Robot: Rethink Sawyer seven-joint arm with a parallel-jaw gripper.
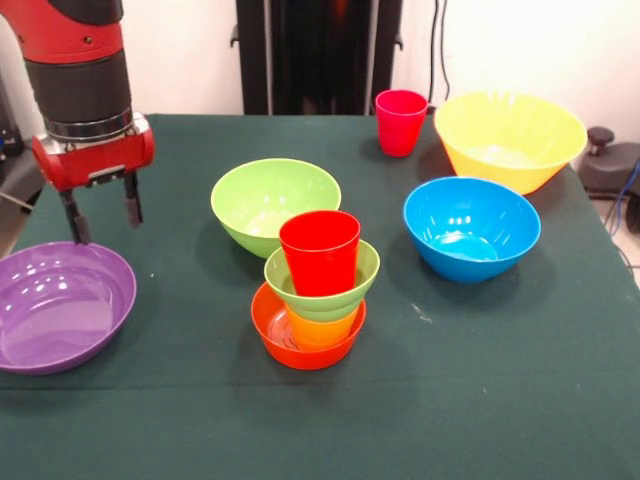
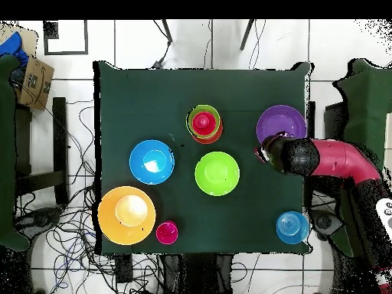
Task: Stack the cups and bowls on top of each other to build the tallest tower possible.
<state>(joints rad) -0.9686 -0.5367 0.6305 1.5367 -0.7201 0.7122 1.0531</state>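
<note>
The tower (image 1: 318,295) stands at the table's middle: a small orange bowl (image 1: 300,350), a yellow-orange cup (image 1: 322,329), a small green bowl (image 1: 325,285) and a red cup (image 1: 320,250) on top. In the overhead view the tower (image 2: 204,124) is left of the wide purple bowl (image 2: 281,122). My gripper (image 1: 103,215) hangs open and empty just above the far rim of the purple bowl (image 1: 60,305), well left of the tower. The overhead view shows the gripper (image 2: 264,151) at the purple bowl's edge.
On the green table (image 1: 520,400) also stand a large green bowl (image 1: 275,200), a blue bowl (image 1: 470,228), a large yellow bowl (image 1: 510,138) and a pink-magenta cup (image 1: 400,122). A second blue bowl (image 2: 292,227) sits at the corner near the robot's base.
</note>
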